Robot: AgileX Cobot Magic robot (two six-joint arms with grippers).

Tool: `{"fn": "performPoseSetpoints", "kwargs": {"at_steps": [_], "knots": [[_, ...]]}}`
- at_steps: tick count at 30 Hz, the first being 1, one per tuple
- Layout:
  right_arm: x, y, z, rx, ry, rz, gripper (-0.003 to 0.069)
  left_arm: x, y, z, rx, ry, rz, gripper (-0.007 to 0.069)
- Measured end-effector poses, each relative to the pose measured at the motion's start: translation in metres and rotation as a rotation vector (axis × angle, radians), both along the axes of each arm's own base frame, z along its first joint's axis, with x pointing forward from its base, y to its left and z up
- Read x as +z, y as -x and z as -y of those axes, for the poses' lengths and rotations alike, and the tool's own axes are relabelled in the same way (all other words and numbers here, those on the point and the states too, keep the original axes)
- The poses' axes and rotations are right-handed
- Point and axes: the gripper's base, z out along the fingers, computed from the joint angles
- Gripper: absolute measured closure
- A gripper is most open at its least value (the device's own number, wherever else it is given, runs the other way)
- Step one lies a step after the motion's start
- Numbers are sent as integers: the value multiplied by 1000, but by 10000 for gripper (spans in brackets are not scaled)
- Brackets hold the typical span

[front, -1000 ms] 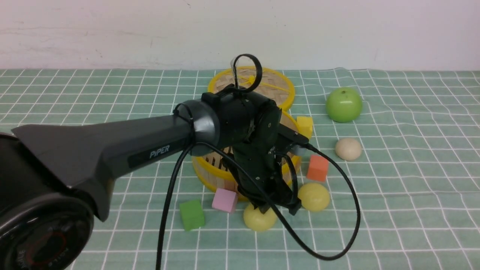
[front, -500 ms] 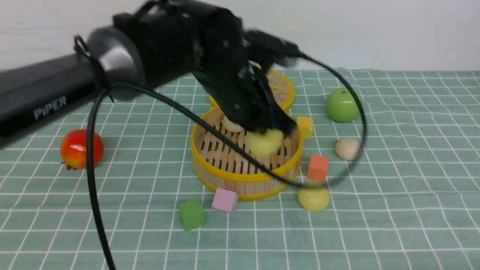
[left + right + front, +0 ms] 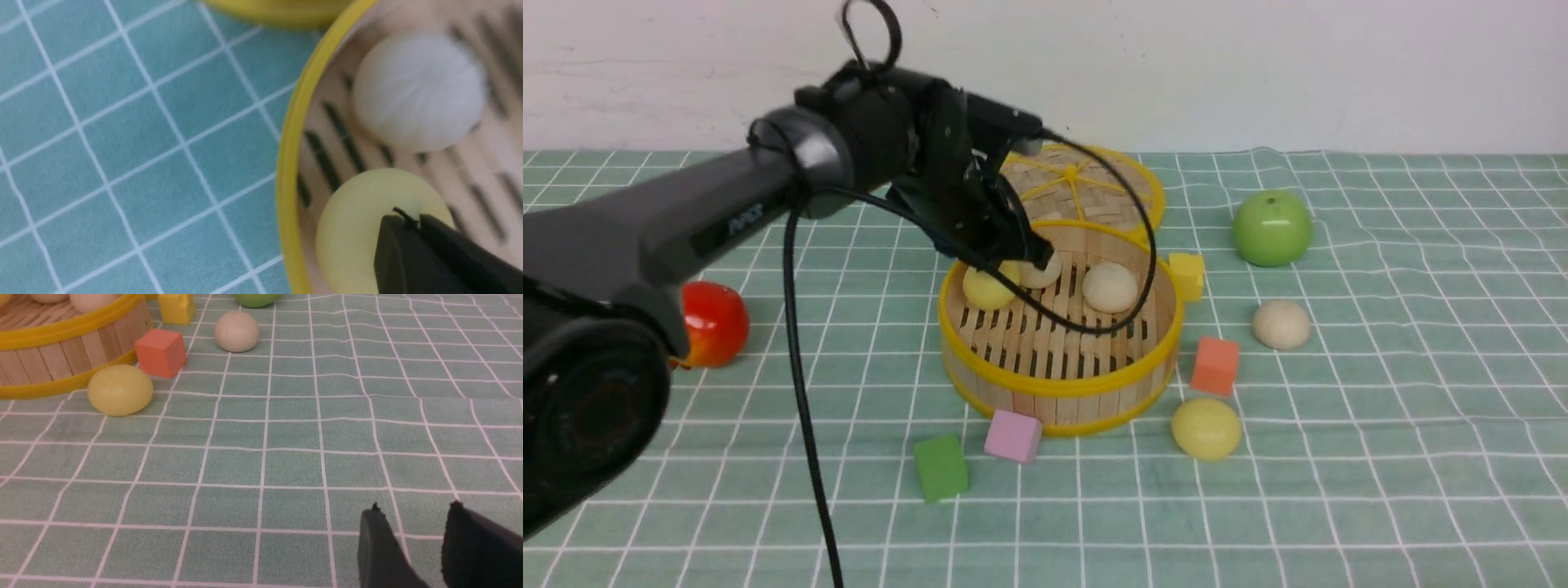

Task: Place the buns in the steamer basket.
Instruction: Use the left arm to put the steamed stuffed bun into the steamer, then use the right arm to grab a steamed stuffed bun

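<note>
moved since earlier: pale yellow round bun, now set far-left in the slatted wooden steamer basket; left gripper is angled down onto it, jaws closed. three buns are counted inside, two outside; right gripper is held parted, empty.

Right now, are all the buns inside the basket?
No, a yellow bun and a beige bun lie on the cloth outside the basket.

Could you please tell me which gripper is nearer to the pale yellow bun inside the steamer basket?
Left. The left gripper is right at that yellow bun, within the steamer basket; the right gripper is over the cloth, outside the basket, well away.
</note>
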Motion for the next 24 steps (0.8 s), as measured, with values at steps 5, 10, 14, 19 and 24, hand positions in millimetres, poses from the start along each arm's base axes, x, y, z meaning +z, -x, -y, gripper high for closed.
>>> {"fn": "performPoseSetpoints", "kwargs": {"at_steps": [5,10,14,19,24], "knots": [[0,0,0,0,0,0,419,-9,-3,-4,39,-51,-6,621],[0,0,0,0,0,0,419,-7,-3,-6,51,-59,-3,489],[0,0,0,0,0,0,419,2,2,-4,88,-26,-18,343],[0,0,0,0,0,0,419,76,38,1,75,5,35,199],[0,0,0,0,0,0,419,169,101,5,7,103,196,379]]}}
